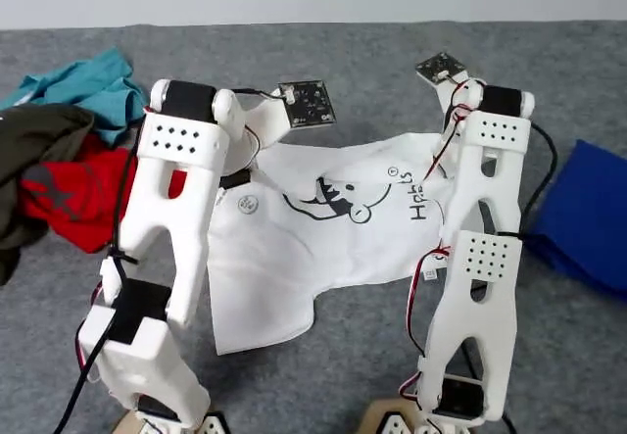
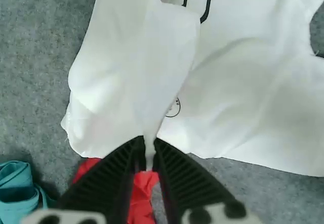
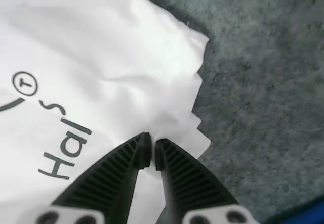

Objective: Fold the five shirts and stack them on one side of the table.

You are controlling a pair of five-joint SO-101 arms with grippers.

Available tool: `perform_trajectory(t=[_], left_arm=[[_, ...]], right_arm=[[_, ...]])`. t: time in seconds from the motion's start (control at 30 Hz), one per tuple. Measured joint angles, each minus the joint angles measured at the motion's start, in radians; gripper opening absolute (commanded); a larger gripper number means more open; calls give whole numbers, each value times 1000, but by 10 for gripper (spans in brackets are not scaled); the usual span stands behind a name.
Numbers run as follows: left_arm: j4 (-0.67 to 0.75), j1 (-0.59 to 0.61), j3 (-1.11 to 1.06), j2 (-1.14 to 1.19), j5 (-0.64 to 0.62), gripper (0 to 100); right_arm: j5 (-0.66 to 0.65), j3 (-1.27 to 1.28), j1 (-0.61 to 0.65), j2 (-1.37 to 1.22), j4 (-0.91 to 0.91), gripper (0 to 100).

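In the high view, a white shirt [image 1: 294, 267] is spread in the middle of the grey worktop [image 1: 372, 62], between the left arm [image 1: 171, 209] at the left of the frame and the right arm [image 1: 485, 258] at the right. A teal shirt [image 1: 83, 86] is bunched in the upper left, a red shirt [image 1: 73, 194] is heaped below it, and a dark shirt [image 1: 34, 140] is draped at the left edge. A blue shirt [image 1: 588, 218] is laid at the right edge.

In the left wrist view, a raised fold of the white shirt is pinched between the fingers [image 2: 111, 178] of the left gripper [image 2: 145, 148]; red and teal cloth is seen along the bottom of the frame.

In the right wrist view, the rumpled edge of the white shirt, beside its black lettering, is pinched by the fingers [image 3: 111, 178] of the right gripper [image 3: 150, 145].
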State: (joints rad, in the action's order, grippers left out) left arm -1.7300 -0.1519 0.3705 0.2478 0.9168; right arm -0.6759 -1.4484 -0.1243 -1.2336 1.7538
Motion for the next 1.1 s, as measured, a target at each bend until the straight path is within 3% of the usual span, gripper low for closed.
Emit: perform_trajectory(t=[0.1,0.23,0.4,0.73,1.1], left_arm=[[0,0,0,0,0,3],[2,0,-20,0,0,3],[2,0,-35,0,0,3],[2,0,-37,0,0,3],[2,0,-37,0,0,3]], right_arm=[[35,-21,0,0,0,253],[132,-115,0,0,-11,257],[195,-130,15,0,-147,257],[212,-132,89,-169,-281,256],[213,-132,78,-215,-381,203]])
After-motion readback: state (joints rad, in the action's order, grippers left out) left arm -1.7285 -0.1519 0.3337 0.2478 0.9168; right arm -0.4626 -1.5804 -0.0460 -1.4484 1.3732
